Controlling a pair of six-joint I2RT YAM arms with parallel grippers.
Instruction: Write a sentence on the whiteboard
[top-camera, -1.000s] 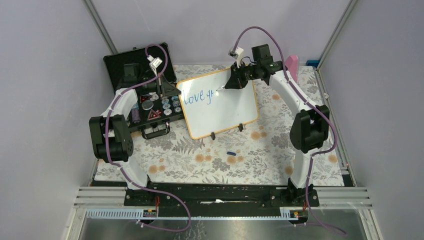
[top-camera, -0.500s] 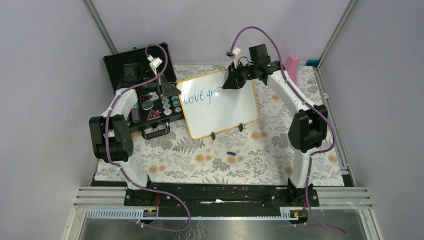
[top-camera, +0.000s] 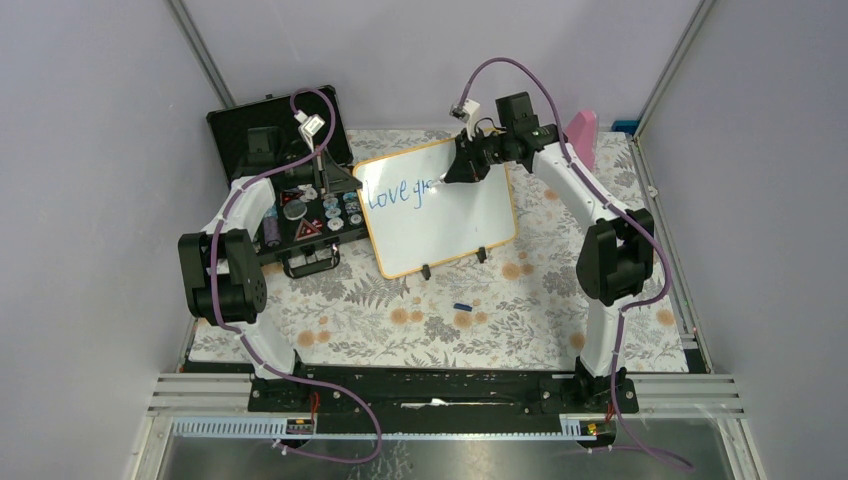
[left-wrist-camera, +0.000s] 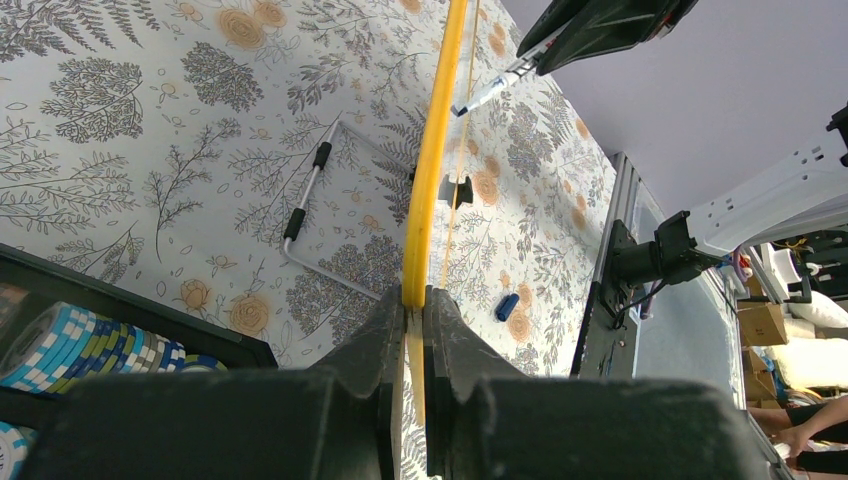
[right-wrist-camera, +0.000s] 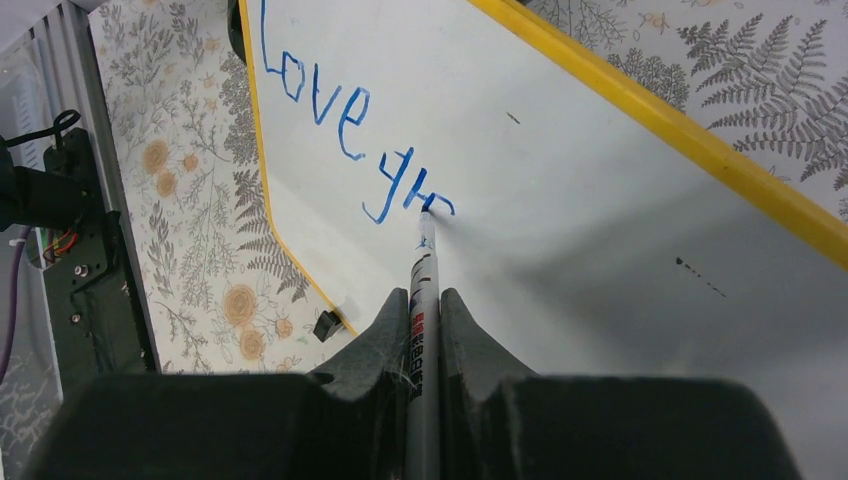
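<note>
The whiteboard (top-camera: 450, 215), white with an orange-yellow rim (left-wrist-camera: 430, 160), stands tilted on the flowered cloth at the back middle. Blue handwriting on it reads "Love gr" (right-wrist-camera: 345, 125); this part of the sentence (top-camera: 398, 192) sits on the board's upper left. My right gripper (right-wrist-camera: 426, 300) is shut on a white marker (right-wrist-camera: 424, 290) whose tip touches the board just after the "r". In the top view that gripper (top-camera: 462, 168) hangs over the board's upper middle. My left gripper (left-wrist-camera: 414, 300) is shut on the whiteboard's left rim, at its upper left corner (top-camera: 345, 180).
An open black case (top-camera: 285, 190) with poker chips lies left of the board. The marker's blue cap (top-camera: 461, 306) lies on the cloth in front of the board. A pink object (top-camera: 584, 128) stands at the back right. The board's wire stand (left-wrist-camera: 315, 195) shows behind it.
The right gripper has barely moved along the board, and the stroke after "g" has grown into an "r". The left arm has not moved.
</note>
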